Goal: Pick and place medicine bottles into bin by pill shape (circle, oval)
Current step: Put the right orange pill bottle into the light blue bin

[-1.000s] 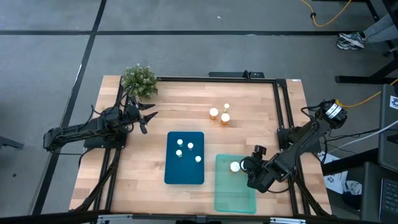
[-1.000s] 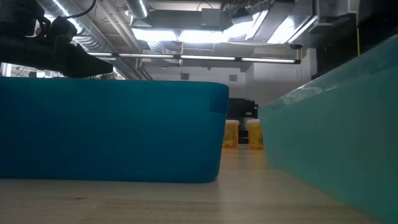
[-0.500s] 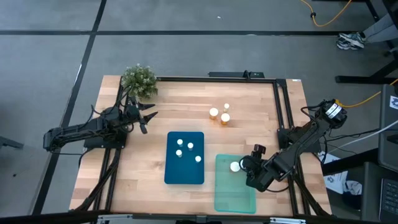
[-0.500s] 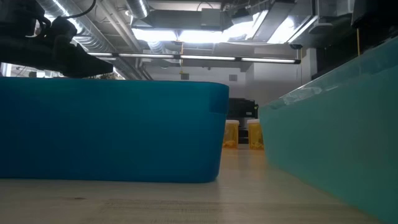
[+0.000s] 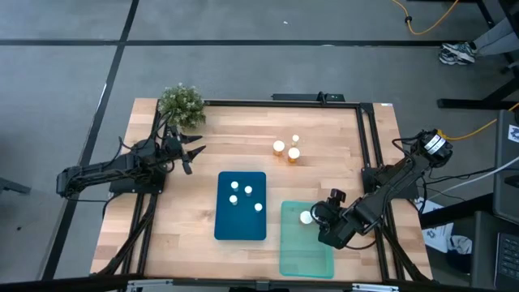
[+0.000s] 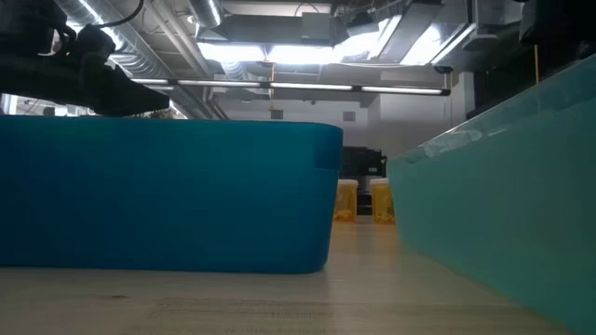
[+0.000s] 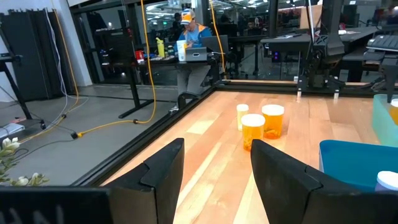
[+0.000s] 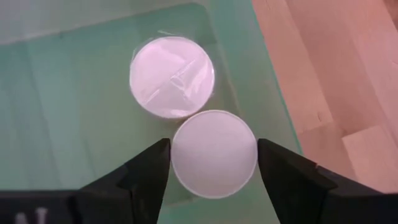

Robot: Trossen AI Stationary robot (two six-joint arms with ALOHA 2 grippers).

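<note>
My right gripper (image 8: 214,163) (image 5: 316,217) hangs over the far end of the teal bin (image 5: 306,251), part open around a white-capped bottle (image 8: 214,143). A second white cap (image 8: 172,76) stands in that bin beside it. One white cap (image 5: 306,216) shows next to the gripper in the high view. The blue bin (image 5: 223,223) holds several white-capped bottles (image 5: 234,186). Three bottles (image 5: 279,147) stand on the table farther back, two of them orange (image 7: 253,130). My left gripper (image 7: 214,155) (image 5: 193,152) is open and empty near the potted plant. My right gripper has the bottle's white cap (image 8: 184,155) between its two part-open fingers, one on either side of the cap's rim. The fingers come from above, pointing down into the teal bin. The bottle is upright. I cannot tell whether its base rests on the bin floor.
A green potted plant (image 5: 182,104) stands at the table's far left corner. The teal bin's far wall (image 8: 267,106) is close beside the bottle at my right gripper. Bare wood lies between the bins and the three standing bottles. A person sits at a desk beyond the table (image 7: 189,37).
My right gripper has shifted slightly toward the table's left over the teal bin, still part open around the bottle.
</note>
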